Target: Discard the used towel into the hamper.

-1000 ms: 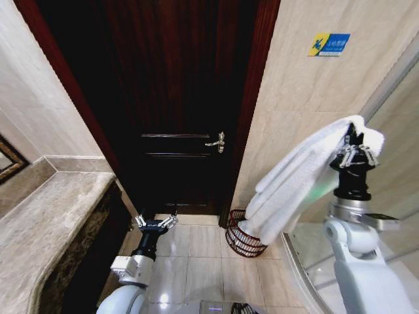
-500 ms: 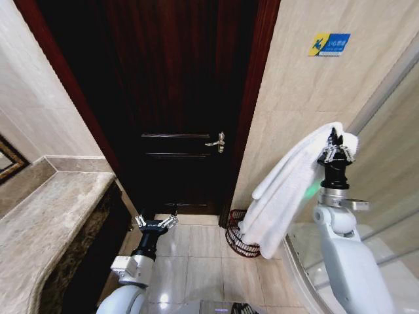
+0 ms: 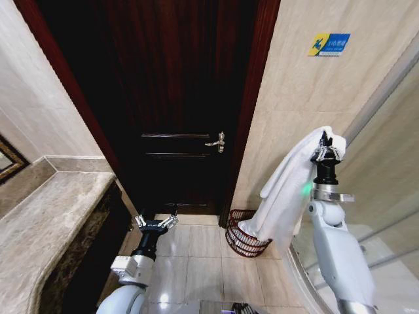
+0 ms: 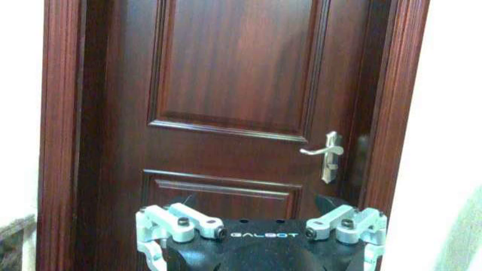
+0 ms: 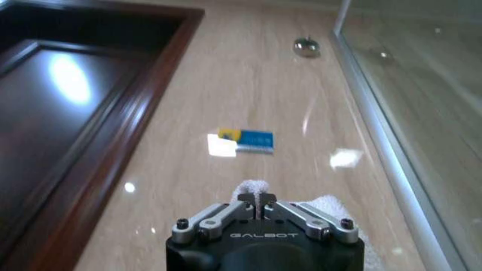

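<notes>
**Towel over hamper: risk of a partial miss**

Head view: right gripper (image 3: 325,152) held high at right, pinching the towel (image 3: 286,190) by its top. The towel hangs down, lower end at or just inside the hamper (image 3: 245,238), which stands on the floor by the door (image 3: 177,98) frame. Left gripper (image 3: 156,222) low at left, fingers spread, holding nothing.

Left wrist view: door ahead, handle (image 4: 325,154) to the right.

Right wrist view: fingers pressed onto a tuft of towel (image 5: 252,189).

Risk: the hamper is small and the towel is long. Let go off-centre, the cloth may drape over the rim or spill to the floor.
</notes>
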